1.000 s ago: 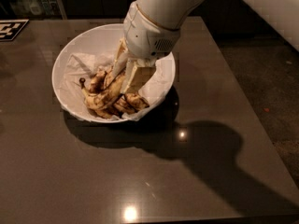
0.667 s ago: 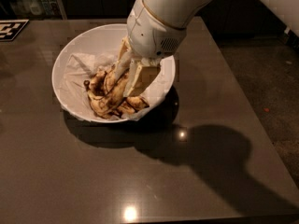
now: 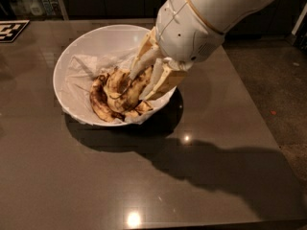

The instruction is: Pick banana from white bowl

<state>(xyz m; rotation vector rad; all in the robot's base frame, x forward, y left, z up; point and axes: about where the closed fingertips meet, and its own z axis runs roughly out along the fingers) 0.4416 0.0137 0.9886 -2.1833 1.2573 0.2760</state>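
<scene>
The white bowl stands on the dark table, lined with crumpled white paper. Overripe bananas lie in a pile in its lower right half. A long curved banana, dull yellow with dark streaks, lies on the pile's right side. Shorter, browner bananas are bunched to its left. My gripper reaches down into the bowl from the upper right. Its tip is on the right side of the pile, at the dull yellow banana. The white wrist hides the bowl's right rim.
The bowl sits on a glossy dark table. A black-and-white marker tag lies at the far left edge. The table's right edge borders the floor. The arm's shadow falls across the front right of the table.
The arm's wrist has swung to the right and tilted, while the gripper tip stays among the bananas. The bowl has hardly moved.
</scene>
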